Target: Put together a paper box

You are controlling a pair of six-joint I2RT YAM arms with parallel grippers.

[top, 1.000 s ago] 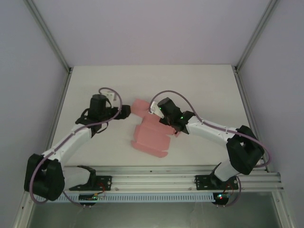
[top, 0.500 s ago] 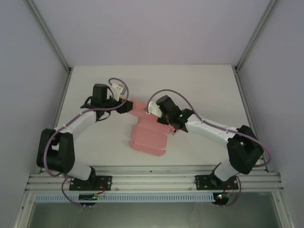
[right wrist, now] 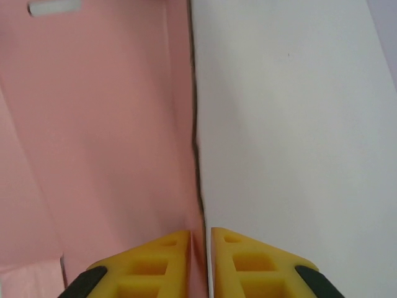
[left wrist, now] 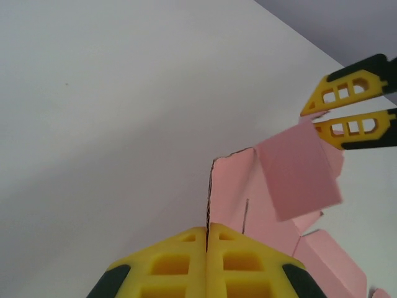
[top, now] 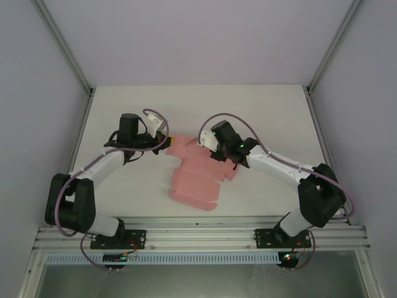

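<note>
You're in a robotics lab test cell: a bare white table [top: 124, 102] is boxed in by plain grey panels [top: 198, 37] and aluminium posts [top: 62, 43], and robot arms [top: 102, 166] are bolted to a slotted rail [top: 205, 236] along the frame's bottom edge.

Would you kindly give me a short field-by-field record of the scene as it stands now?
surface: white table
object: paper box, pink card with flaps and creases, lying between the two arms
left end effector: shut on the card's far left edge
right end effector: fingers nearly together, the card's edge in the slim gap between them; grip unclear
task state: card not yet folded into a closed box
</note>
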